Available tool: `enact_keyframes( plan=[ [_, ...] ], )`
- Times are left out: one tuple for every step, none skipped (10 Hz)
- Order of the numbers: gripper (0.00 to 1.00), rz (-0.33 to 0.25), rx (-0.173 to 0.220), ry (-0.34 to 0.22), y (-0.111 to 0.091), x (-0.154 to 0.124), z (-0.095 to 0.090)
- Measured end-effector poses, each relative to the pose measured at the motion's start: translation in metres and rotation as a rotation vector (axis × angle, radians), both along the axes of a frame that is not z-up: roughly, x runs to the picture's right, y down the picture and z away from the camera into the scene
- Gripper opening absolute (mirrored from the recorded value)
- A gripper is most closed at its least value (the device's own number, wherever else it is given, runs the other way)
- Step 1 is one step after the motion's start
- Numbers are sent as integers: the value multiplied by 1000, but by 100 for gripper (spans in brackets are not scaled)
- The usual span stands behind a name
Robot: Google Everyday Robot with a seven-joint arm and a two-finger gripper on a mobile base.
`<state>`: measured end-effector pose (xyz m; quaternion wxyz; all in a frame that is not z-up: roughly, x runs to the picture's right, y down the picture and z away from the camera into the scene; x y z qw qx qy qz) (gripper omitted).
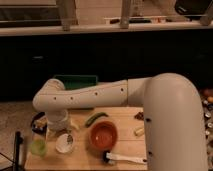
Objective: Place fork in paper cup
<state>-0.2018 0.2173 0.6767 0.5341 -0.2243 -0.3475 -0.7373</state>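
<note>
The paper cup (64, 144), small, white and round, stands on the wooden table (125, 145) at the front left. My gripper (62, 131) hangs from the white wrist straight above the cup, close to its rim. I cannot make out the fork on its own; a small dark bit shows at the cup's rim under the gripper. A translucent light-green cup (38, 147) stands just left of the paper cup.
An orange bowl (103, 135) sits right of the paper cup. A green pepper (95, 118) lies behind the bowl. A white-handled brush (124, 159) lies at the front edge. A green tray (76, 80) is behind the arm, and dark items (38, 123) sit at the left edge.
</note>
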Motion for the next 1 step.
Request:
enact_keyframes(
  plan=[
    [80,0,0,0,0,0,0]
  ],
)
